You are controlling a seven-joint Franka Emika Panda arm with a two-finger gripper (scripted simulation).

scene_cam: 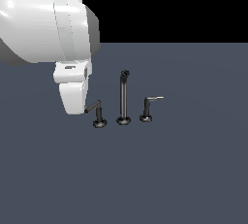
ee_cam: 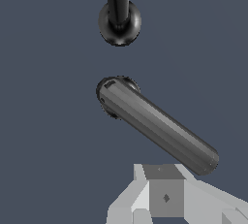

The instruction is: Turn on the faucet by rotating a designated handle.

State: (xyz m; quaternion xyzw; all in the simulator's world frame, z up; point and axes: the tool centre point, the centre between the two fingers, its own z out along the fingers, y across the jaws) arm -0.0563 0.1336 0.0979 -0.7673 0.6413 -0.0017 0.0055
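Gripper [scene_cam: 77,106] at the free end of the handle [scene_cam: 95,106], faucet not yet turned

The handle stood on the floor at the exterior view's left of the spout [scene_cam: 123,94], with the thin-levered second handle [scene_cam: 150,103] beyond the spout. Its thick grey lever [ee_cam: 160,127] ran out from the post away from the spout, long axis slanting slightly down toward the gripper, tip touching or just beside the gripper body. In the wrist view the lever's end lay just beside one finger [ee_cam: 164,194], so a sideways push looked the likely next move. The arm hung over the handle with the wrist pointing down. Whether the jaws were parted or closed, I cannot tell; they gripped nothing visible
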